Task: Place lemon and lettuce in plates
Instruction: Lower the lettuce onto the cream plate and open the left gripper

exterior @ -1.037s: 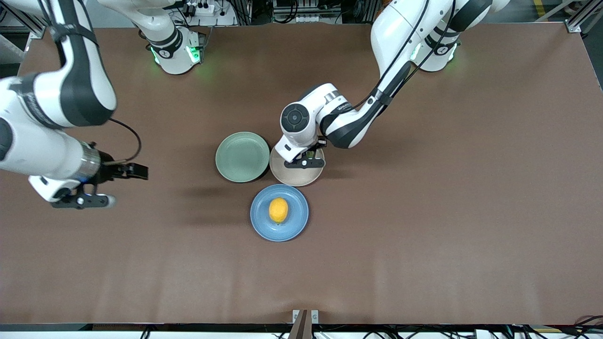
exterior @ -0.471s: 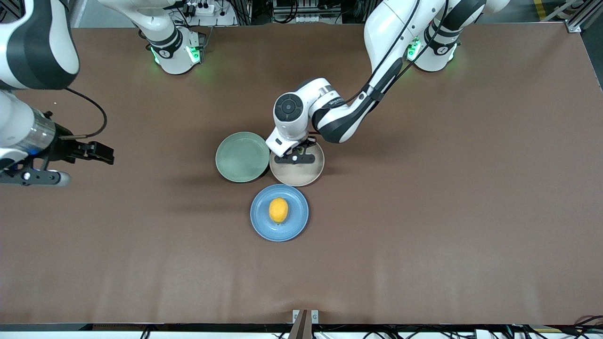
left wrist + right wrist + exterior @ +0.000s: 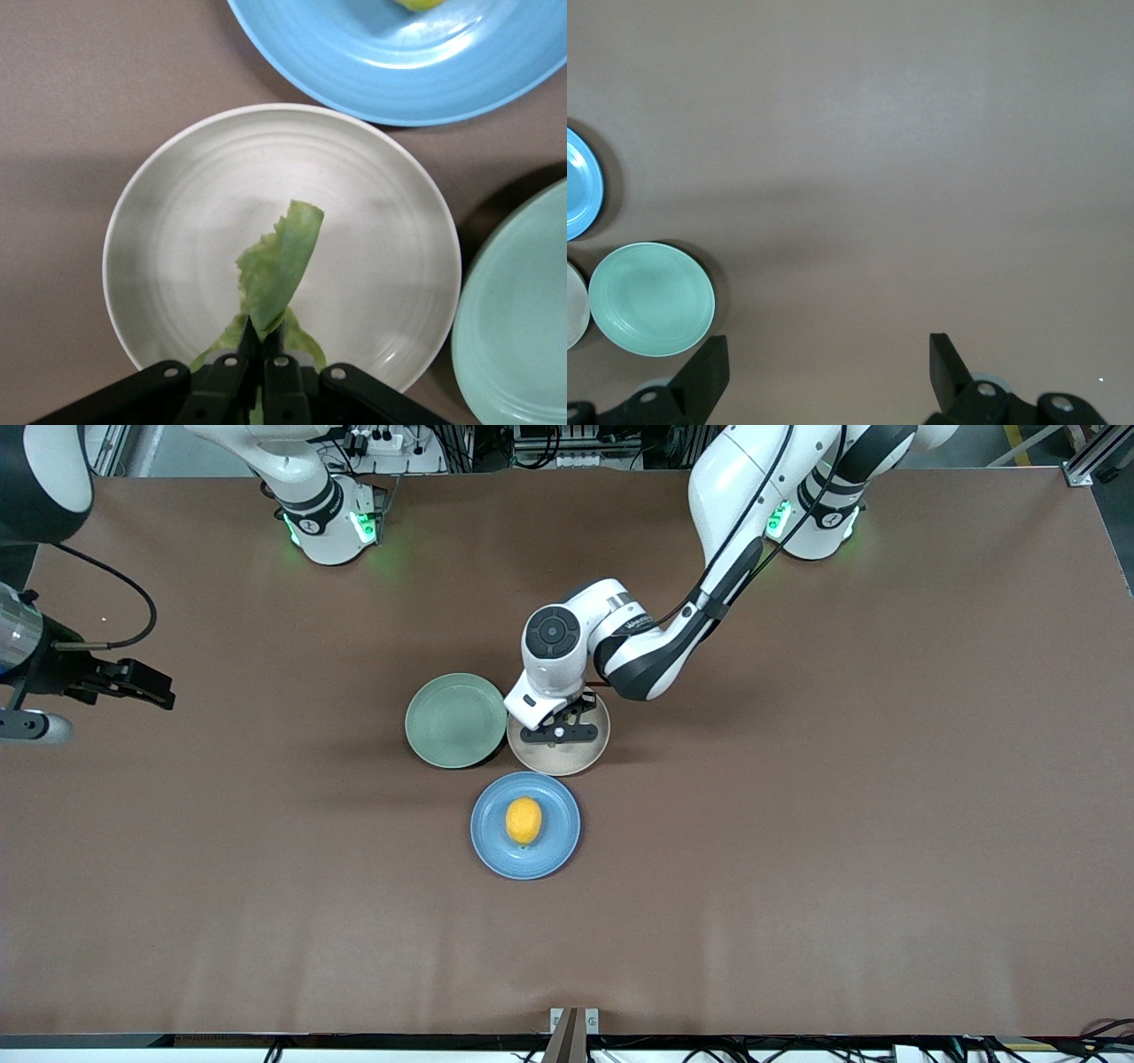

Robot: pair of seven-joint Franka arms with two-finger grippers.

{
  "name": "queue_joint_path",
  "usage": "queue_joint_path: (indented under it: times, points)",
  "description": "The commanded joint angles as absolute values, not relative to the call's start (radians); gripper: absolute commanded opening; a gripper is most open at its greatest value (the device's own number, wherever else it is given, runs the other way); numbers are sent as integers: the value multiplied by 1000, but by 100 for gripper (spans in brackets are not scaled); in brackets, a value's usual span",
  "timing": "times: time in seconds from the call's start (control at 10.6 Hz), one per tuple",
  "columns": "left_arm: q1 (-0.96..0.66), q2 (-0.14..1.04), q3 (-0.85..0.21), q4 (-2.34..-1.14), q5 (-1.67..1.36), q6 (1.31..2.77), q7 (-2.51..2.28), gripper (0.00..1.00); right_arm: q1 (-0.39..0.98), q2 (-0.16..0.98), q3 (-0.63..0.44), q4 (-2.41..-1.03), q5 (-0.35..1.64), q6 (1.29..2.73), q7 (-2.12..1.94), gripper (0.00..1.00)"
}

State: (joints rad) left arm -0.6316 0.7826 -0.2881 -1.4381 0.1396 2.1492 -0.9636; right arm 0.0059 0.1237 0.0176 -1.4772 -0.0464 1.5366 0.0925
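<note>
The lemon (image 3: 524, 820) lies in the middle of the blue plate (image 3: 496, 850). The beige-pink plate (image 3: 558, 760) sits just farther from the front camera, touching it. My left gripper (image 3: 560, 732) hangs low over the beige-pink plate. In the left wrist view it (image 3: 263, 335) is shut on the stem end of the lettuce (image 3: 279, 266), whose leaf hangs over the plate's middle (image 3: 177, 221). The blue plate's rim (image 3: 399, 71) shows there too. My right gripper (image 3: 828, 354) is open and empty, over bare table at the right arm's end (image 3: 22, 726).
A pale mint-green plate (image 3: 455, 720) lies empty beside the beige-pink plate, toward the right arm's end, and also shows in the right wrist view (image 3: 651, 299). Brown table surface spreads all round the three plates.
My right arm has drawn back toward its end of the table, its gripper still open. My left gripper has shifted slightly over the beige-pink plate, still holding the lettuce.
</note>
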Motion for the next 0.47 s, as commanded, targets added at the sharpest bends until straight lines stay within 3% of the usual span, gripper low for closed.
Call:
queue_joint_path:
  times: [0.0,0.09,0.19,0.28,0.38]
  points:
    - [-640,788,-282,-1424,161,2155,-996,0,-2,104,8,-1462,-61,1517,86,100]
    - [-638,788,-282,-1424,161,2169,-999,0,-3,103,0,-1454,-60,1517,84,100]
    - [-631,784,-282,-1424,157,2169,-1000,13,-5,103,-3,-1451,-60,1517,83,100]
    - [-627,782,-278,-1424,164,2172,-977,99,-6,101,-6,-1451,-60,1517,83,100]
    - [-637,782,-264,-1424,164,2181,-979,100,-6,100,-6,-1451,-60,1517,83,100]
